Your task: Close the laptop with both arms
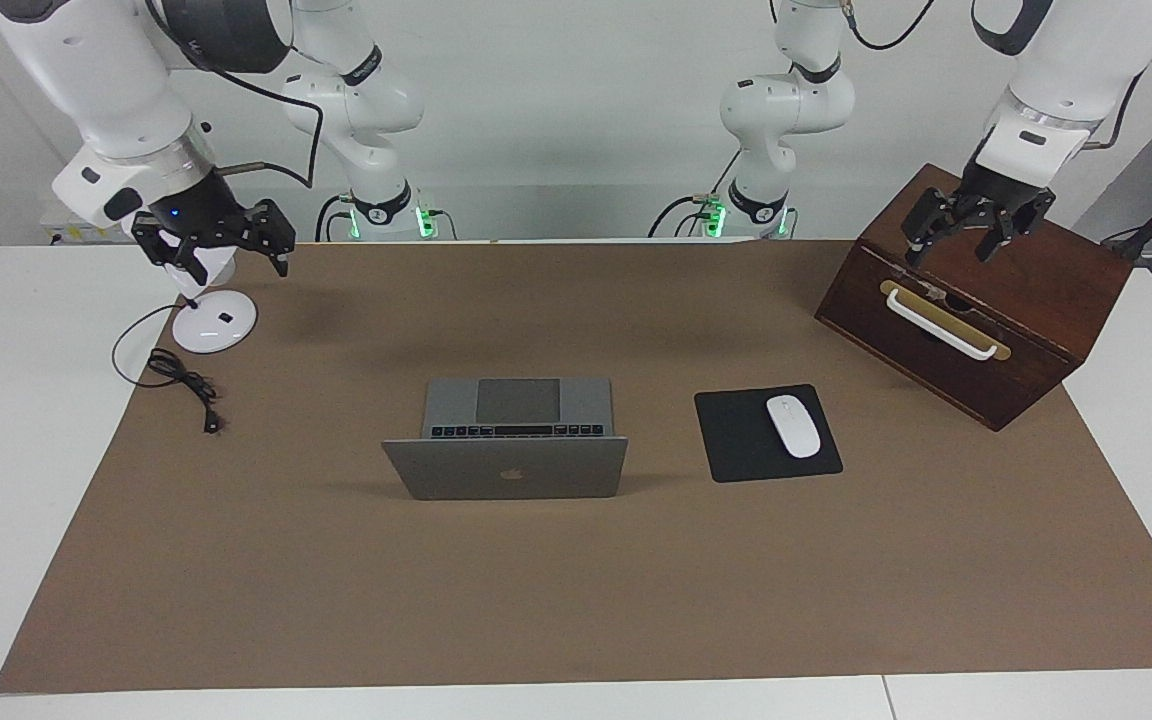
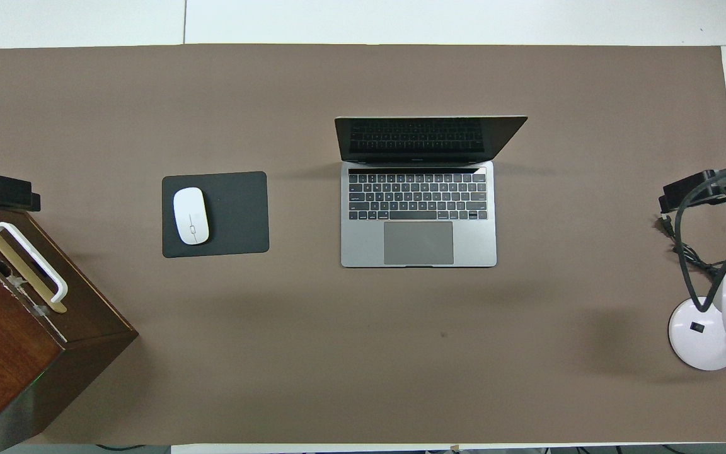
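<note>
- Both grippers parked high at the robots' end, well apart from the target: no approach begun, closing step not started (judgement).
- Right black two-finger gripper hangs over the white round lamp base at the right arm's end of the table; fingers spread wide, holding nothing.
- Left black two-finger gripper hangs over the dark glossy wooden box with white bar handle at the left arm's end; fingers apart, empty.
- Thin silver-grey metal laptop mid-table on the brown matte table cover, square to the robots, keyboard and trackpad toward them, lid raised past upright, leaning away (hinge farther out).
- Lid rigid, smooth, slippery metal: likely calls for a push on the top edge near both corners, one gripper each, to fold evenly.
- Black flat soft mouse pad with glossy white oval mouse beside the laptop, toward the left arm's end; clear of the lid's swing.
- Black coiled lamp cable slack near the lamp base.
</note>
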Controlling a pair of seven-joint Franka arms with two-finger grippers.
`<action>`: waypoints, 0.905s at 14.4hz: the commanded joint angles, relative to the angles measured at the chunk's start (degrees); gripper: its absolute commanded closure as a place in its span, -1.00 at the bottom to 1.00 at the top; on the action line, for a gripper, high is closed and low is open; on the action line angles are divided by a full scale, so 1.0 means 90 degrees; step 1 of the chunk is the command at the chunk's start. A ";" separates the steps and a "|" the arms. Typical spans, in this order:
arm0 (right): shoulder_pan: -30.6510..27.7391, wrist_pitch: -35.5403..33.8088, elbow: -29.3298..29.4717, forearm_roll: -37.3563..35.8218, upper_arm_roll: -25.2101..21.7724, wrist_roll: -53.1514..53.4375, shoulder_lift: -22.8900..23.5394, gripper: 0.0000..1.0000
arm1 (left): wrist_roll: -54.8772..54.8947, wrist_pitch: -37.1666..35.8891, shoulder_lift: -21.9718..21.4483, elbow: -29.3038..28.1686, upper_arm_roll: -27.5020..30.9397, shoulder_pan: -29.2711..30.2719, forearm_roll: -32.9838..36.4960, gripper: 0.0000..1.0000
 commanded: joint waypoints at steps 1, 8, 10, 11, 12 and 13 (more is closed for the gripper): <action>-0.0116 0.0255 -0.0105 0.0189 0.0039 0.0055 -0.0084 -1.00 | -0.0014 -0.0022 -0.0123 -0.0113 -0.0008 0.0036 0.0053 -1.00; -0.0076 0.0265 -0.0134 0.0199 0.0068 0.0065 -0.0084 -1.00 | -0.0053 -0.0022 -0.0123 -0.0113 -0.0017 0.0017 0.0053 -1.00; -0.0086 0.0256 -0.0144 0.0412 0.0068 0.0026 -0.0084 -1.00 | -0.0053 -0.0003 -0.0123 -0.0113 -0.0017 0.0017 0.0053 -1.00; -0.0086 0.0256 -0.0192 0.0462 0.0068 0.0007 -0.0113 -1.00 | -0.0053 0.0017 -0.0123 -0.0113 -0.0017 0.0017 0.0053 -1.00; -0.0096 0.0265 -0.0212 0.0491 0.0078 0.0026 -0.0133 -1.00 | -0.0053 0.0017 -0.0123 -0.0113 -0.0017 0.0017 0.0053 -1.00; -0.0076 0.0227 -0.0222 0.0492 0.0088 -0.0013 -0.0143 -1.00 | -0.0062 0.0046 -0.0123 -0.0123 -0.0017 0.0027 0.0053 -1.00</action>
